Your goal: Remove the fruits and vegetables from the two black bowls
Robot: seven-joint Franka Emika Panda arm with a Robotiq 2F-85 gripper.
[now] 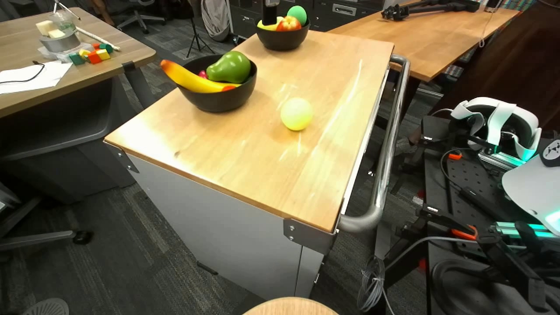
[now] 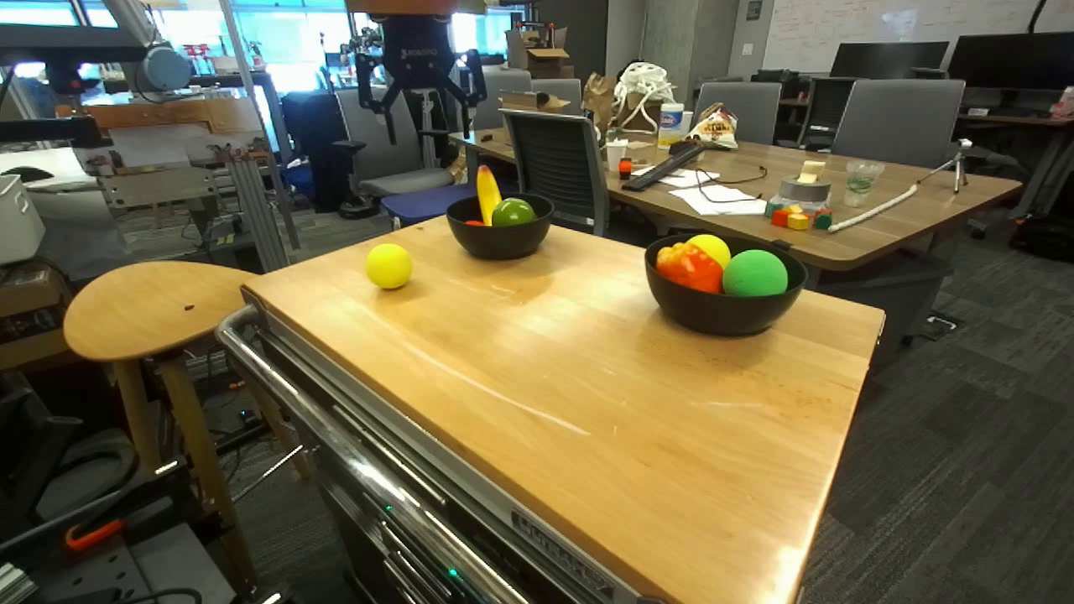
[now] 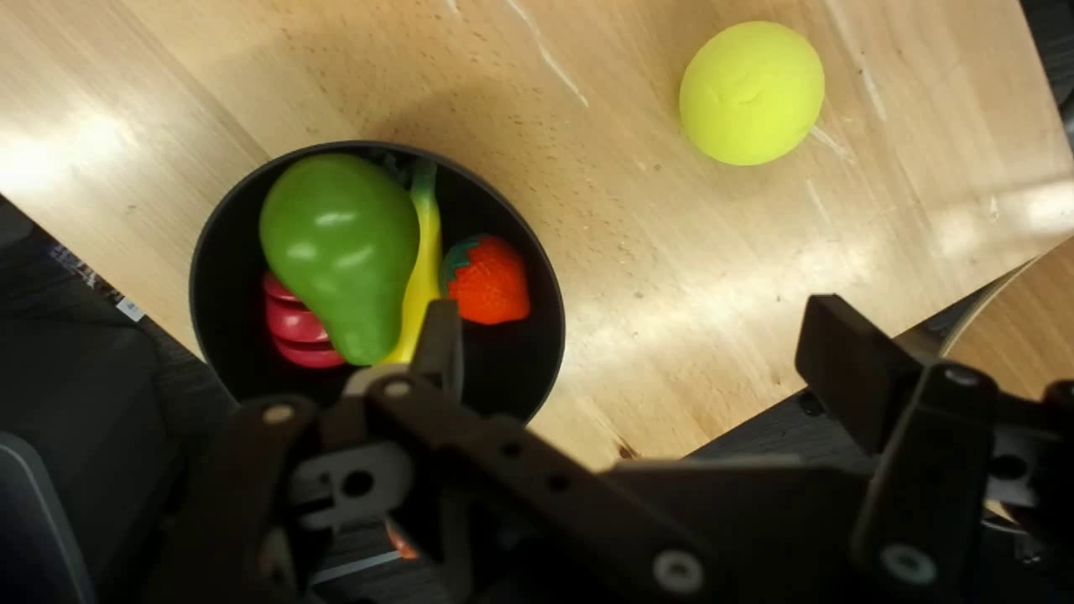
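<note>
One black bowl (image 1: 221, 100) holds a green pear (image 1: 229, 68), a yellow banana (image 1: 192, 82), a red strawberry (image 3: 488, 281) and a dark pink round item (image 3: 302, 327) partly under the pear. The second black bowl (image 2: 722, 315) holds an orange-red pepper-like item (image 2: 690, 268), a yellow item (image 2: 711, 249) and a green ball (image 2: 755, 273). A yellow ball (image 3: 752, 92) lies on the wooden top. My gripper (image 2: 430, 130) is open and empty, high above the pear bowl's side. In the wrist view one finger overlaps that bowl. A dark shape (image 1: 270, 13) may be a fingertip.
The wooden cart top (image 2: 537, 361) has a metal handle (image 1: 393, 144) along one side. A round stool (image 2: 159, 306) stands beside it. A cluttered table (image 2: 906, 184) with tape and blocks is close by.
</note>
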